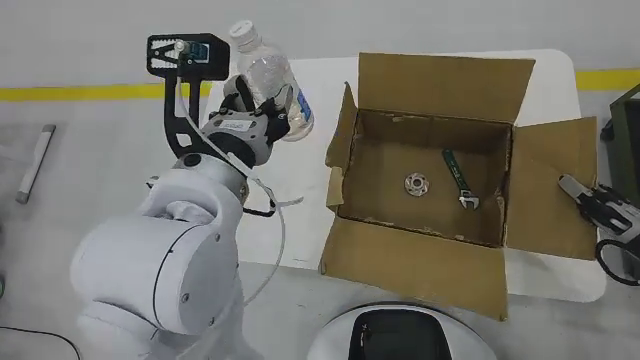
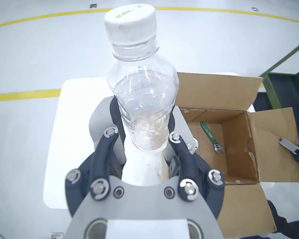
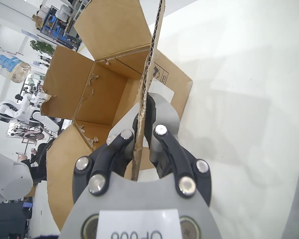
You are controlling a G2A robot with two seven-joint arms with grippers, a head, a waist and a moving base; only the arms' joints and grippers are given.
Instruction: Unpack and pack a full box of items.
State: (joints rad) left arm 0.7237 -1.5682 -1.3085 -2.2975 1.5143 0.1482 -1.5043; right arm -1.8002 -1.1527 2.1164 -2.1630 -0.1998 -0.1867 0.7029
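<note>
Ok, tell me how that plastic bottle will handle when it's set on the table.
The bottle looks thin-walled and clear, so the left gripper could probably dent it. Its round body would likely roll if laid down; upright, tall and narrow, it may tip.

The fingers of the left claw (image 2: 143, 125) cover the sides of the bottle (image 2: 142, 95) near its bottom. The right claw (image 3: 145, 115) hides the bit of box flap (image 3: 153, 50) pinched inside it. A small round metal thing (image 1: 417, 184) on the floor of the box (image 1: 430, 125) is too small to tell. The box's near flap hides part of the front edge of the tabletop (image 1: 300, 240)
</note>
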